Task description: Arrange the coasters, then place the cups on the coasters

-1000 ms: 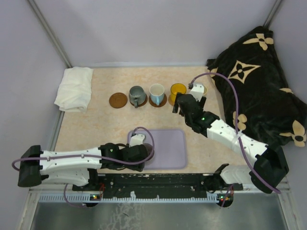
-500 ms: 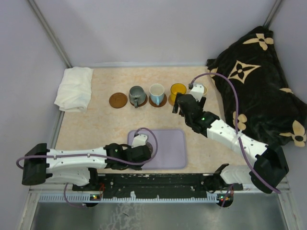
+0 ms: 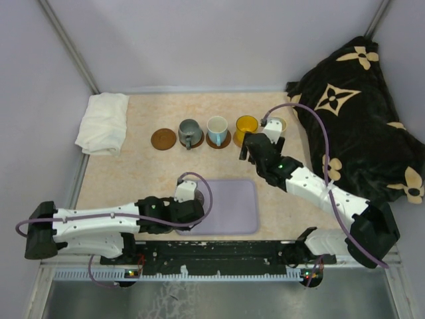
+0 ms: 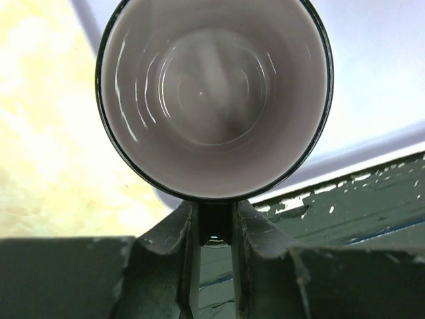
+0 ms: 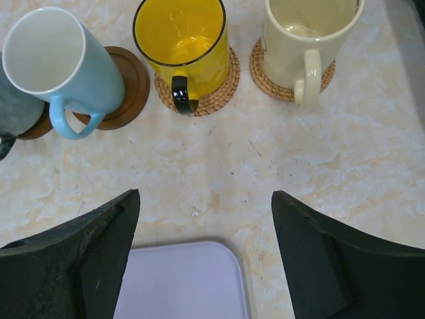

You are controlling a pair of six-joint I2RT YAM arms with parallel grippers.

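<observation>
The mauve cup [image 4: 214, 100] is at the near-left corner of the lavender tray [image 3: 234, 207], mouth up. The left claw [image 4: 214, 229] is pinched on its handle. Glazed and rigid, the cup is probably slick, chippable and fairly weighty. Held by the handle alone it may swing, and how deep the handle sits is hard to tell. A bare coaster [image 3: 163, 139] lies at the row's left end. The right claw [image 5: 202, 226] stands wide apart, holding nothing, near the yellow cup [image 5: 178, 40].
</observation>
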